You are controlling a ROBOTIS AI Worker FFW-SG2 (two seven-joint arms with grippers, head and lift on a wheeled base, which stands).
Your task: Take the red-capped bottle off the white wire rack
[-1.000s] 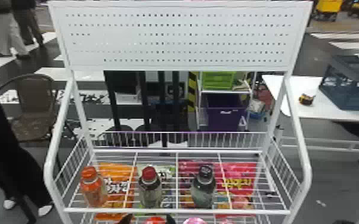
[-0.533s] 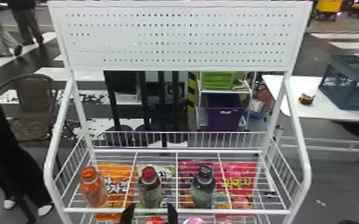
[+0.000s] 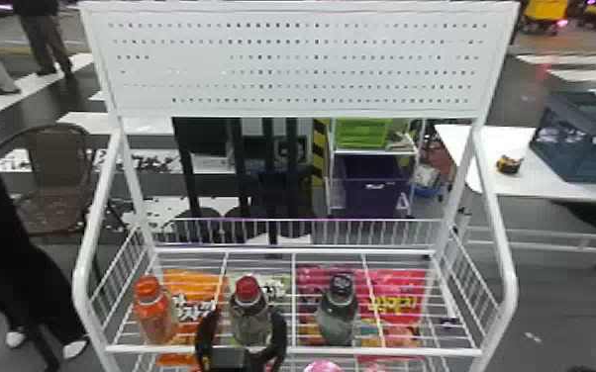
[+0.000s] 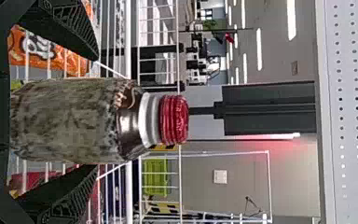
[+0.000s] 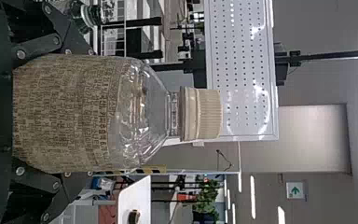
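Presumably weighty, slick but yielding, the red-capped bottle (image 3: 251, 324) stands near the front edge of the white wire rack (image 3: 386, 351), best taken mid-body by the left gripper (image 4: 97, 112), its jaws spread either side, while the right gripper (image 5: 91, 111) pinches a pale-capped bottle (image 5: 65, 116).

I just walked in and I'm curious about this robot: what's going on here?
The robot has its left end effector at the white wire rack, its fingers open on either side of the red-capped bottle. That bottle stands on the shelf between an orange-capped bottle and a black-capped bottle, and has not been taken off. The right end effector holds another bottle, one with a beige cap.
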